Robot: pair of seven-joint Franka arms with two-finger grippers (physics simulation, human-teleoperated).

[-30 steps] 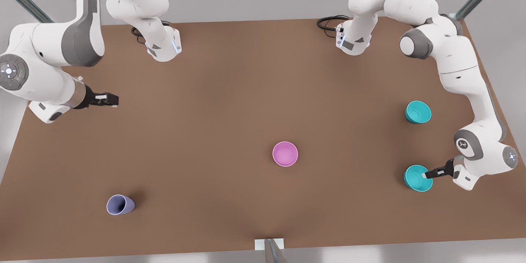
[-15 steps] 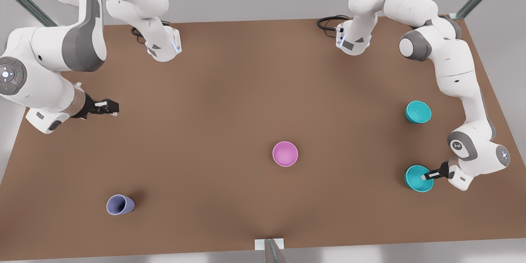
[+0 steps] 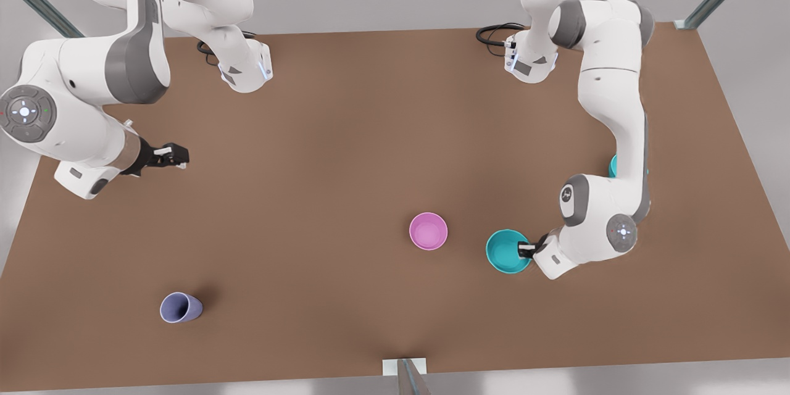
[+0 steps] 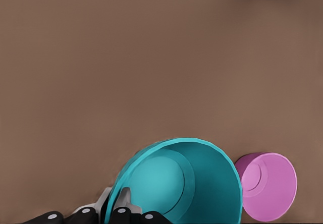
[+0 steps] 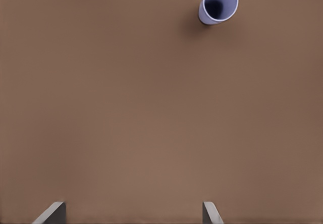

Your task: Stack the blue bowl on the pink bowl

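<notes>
The blue bowl (image 3: 506,251) hangs just off the pink bowl (image 3: 428,231), on the front view's right of it. My left gripper (image 3: 526,250) is shut on the blue bowl's rim, one finger inside and one outside. In the left wrist view the blue bowl (image 4: 171,181) is tilted and close, the left gripper (image 4: 120,210) pinches its rim, and the pink bowl (image 4: 267,186) sits upright on the table just beyond it. My right gripper (image 3: 176,156) waits open over the table at the front view's left, its fingertips (image 5: 53,211) spread wide apart.
A lavender cup (image 3: 180,307) stands near the front-left of the brown table (image 3: 321,136); the right wrist view has the cup (image 5: 219,3) too. A second teal bowl (image 3: 613,166) peeks out behind the left arm. A metal post (image 3: 407,376) stands at the front edge.
My left gripper has carried the blue bowl from the front view's far right toward the pink bowl. The left arm now covers most of the second teal bowl. The right gripper drifted slightly.
</notes>
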